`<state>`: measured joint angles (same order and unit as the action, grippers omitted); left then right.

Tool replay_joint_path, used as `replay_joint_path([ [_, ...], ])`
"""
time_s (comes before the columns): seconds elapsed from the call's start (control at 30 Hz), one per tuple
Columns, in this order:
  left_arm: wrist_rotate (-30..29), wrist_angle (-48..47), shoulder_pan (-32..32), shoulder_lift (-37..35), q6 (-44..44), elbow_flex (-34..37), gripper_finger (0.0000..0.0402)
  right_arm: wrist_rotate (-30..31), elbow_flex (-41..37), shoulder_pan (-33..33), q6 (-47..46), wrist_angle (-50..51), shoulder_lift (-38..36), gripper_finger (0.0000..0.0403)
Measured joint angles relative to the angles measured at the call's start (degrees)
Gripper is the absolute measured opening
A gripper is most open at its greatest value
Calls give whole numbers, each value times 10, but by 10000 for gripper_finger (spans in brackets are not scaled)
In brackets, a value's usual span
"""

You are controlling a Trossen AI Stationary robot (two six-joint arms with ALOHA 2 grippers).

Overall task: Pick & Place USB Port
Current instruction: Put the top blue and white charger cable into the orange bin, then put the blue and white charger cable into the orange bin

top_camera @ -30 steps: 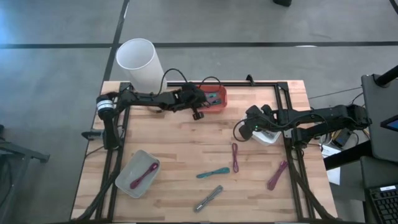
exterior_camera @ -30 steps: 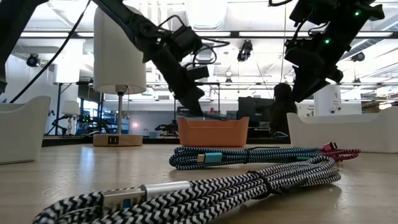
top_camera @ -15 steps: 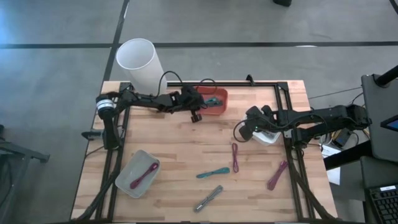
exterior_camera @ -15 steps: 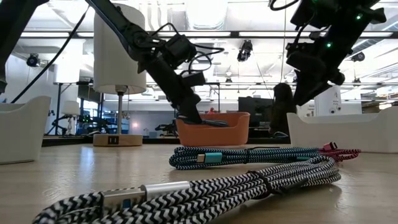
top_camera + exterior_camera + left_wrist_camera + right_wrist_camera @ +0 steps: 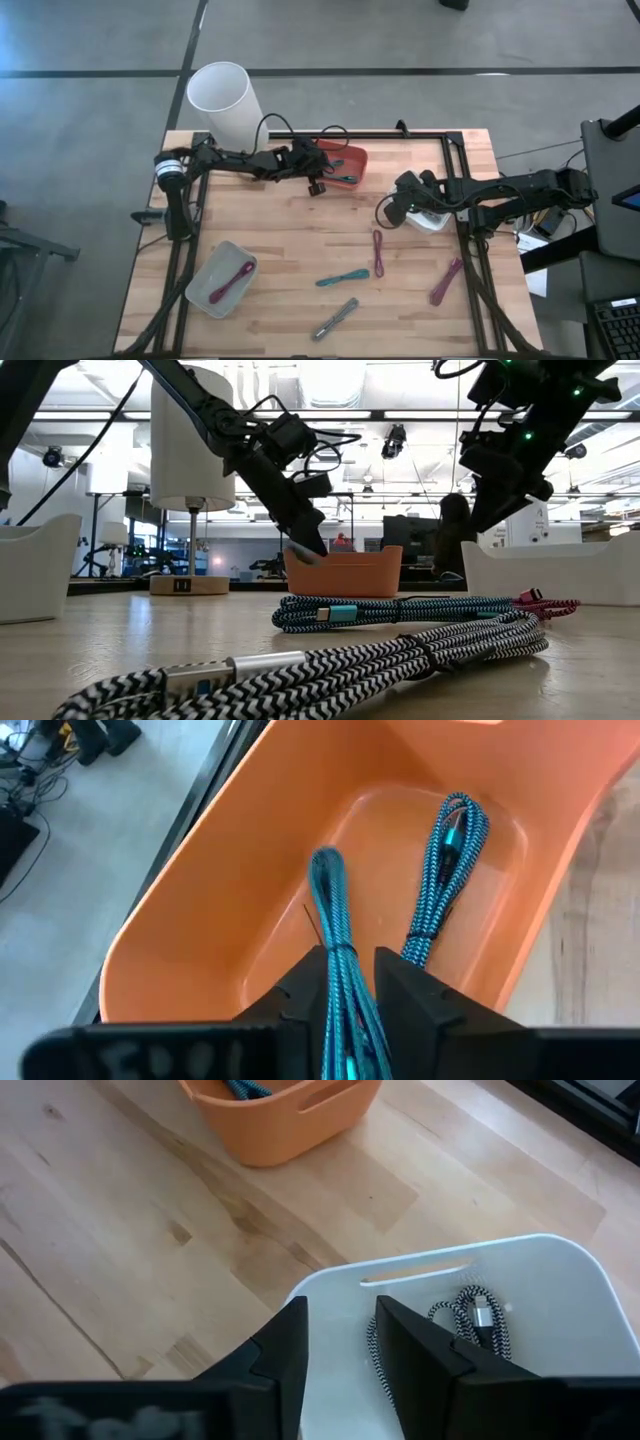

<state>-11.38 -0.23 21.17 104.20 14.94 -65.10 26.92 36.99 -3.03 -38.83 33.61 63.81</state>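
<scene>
Wrist-side and from above — second teal cable (image 5: 447, 870) in orange bin (image 5: 215, 890).

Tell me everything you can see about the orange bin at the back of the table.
The orange bin is a small open-topped tub that looks like smooth plastic, with rounded corners and slot handles. It sits upright at the table's far edge. One teal braided cable lies folded inside. A second teal cable lies in it, just let go by the left gripper, whose jaws sit at the bin's rim.
</scene>
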Motion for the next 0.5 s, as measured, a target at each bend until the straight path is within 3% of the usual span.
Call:
replay_joint_path([
  [0.13, 0, 17, 0, 0, 0, 0, 108, -7, 0, 0, -1, -1, 0, 112],
  [0.23, 0, 32, -1, 0, 0, 0, 119, -46, 0, 0, -2, -2, 0, 117],
  [0.5, 0, 32, -17, -2, -5, -10, 121, -83, 0, 24, 48, -50, 0, 136],
])
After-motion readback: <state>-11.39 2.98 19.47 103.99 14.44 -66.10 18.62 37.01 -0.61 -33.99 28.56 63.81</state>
